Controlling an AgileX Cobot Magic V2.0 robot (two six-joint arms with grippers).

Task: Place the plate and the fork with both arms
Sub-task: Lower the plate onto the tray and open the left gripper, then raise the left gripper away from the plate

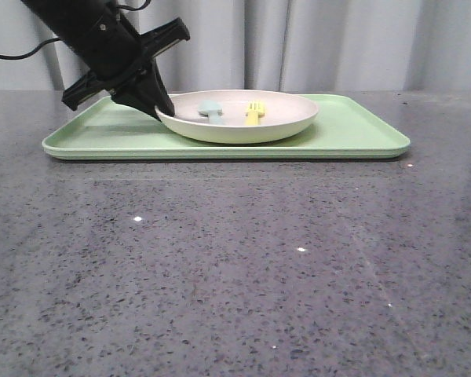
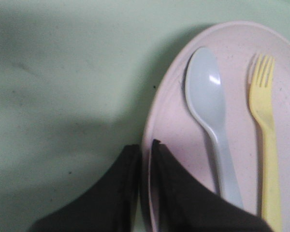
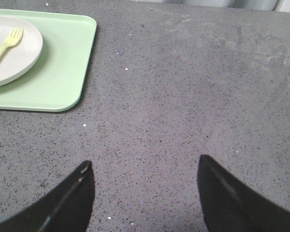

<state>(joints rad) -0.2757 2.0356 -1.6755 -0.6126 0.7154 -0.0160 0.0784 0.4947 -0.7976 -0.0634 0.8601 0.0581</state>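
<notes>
The cream plate (image 1: 282, 118) rests on the light-green tray (image 1: 353, 137) at the back of the table. On the plate lies the yellow fork (image 1: 253, 114), beside a pale blue spoon (image 1: 212, 111). My left gripper (image 1: 161, 110) is shut on the plate's left rim. In the left wrist view its two fingers (image 2: 174, 193) pinch the plate (image 2: 232, 38) edge, with the fork (image 2: 266, 125) and spoon (image 2: 210, 106) close by. My right gripper (image 3: 145, 166) stands open over bare table, to the right of the tray (image 3: 63, 63), plate (image 3: 19, 53) and fork (image 3: 5, 46). It does not show in the front view.
The grey speckled tabletop (image 1: 235, 267) stretches in front of the tray. Grey curtains (image 1: 330, 43) hang behind the table. The left arm's black body (image 1: 94, 35) leans over the tray's left end.
</notes>
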